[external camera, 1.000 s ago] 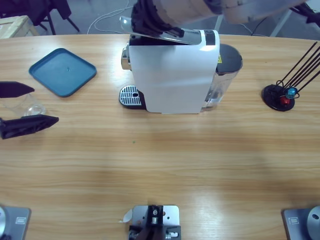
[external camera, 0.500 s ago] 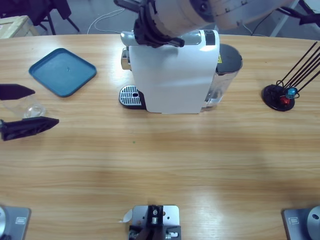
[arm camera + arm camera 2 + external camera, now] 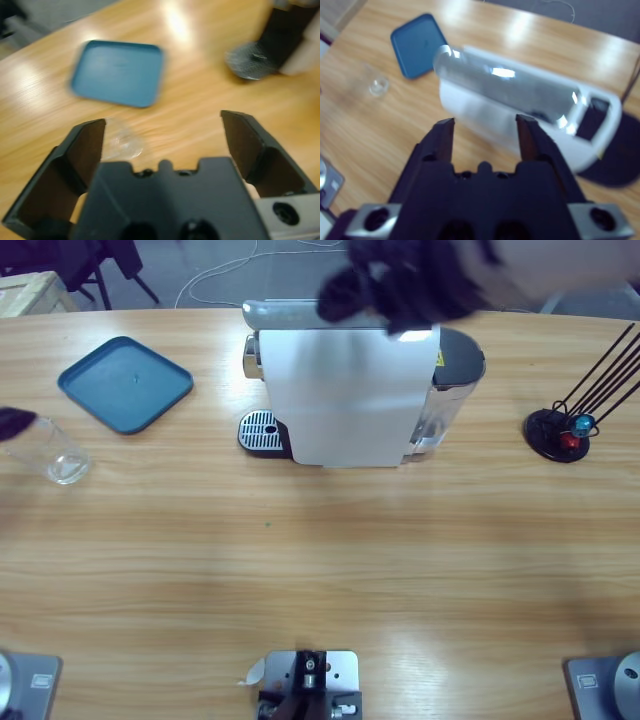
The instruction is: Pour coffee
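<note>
A white coffee machine (image 3: 345, 395) with a silver lever (image 3: 505, 90) is showing beyond the right gripper (image 3: 485, 132), a blue tray (image 3: 118, 73) and a clear glass (image 3: 122, 145) are lying ahead of the black left gripper (image 3: 162, 135), all on a light-brown, wood-grained table (image 3: 320, 570).

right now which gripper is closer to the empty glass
Left. The left gripper is open right by the glass, which lies near one of its jaws in the left wrist view. The right gripper is up over the coffee machine, far across the table from the glass.
</note>
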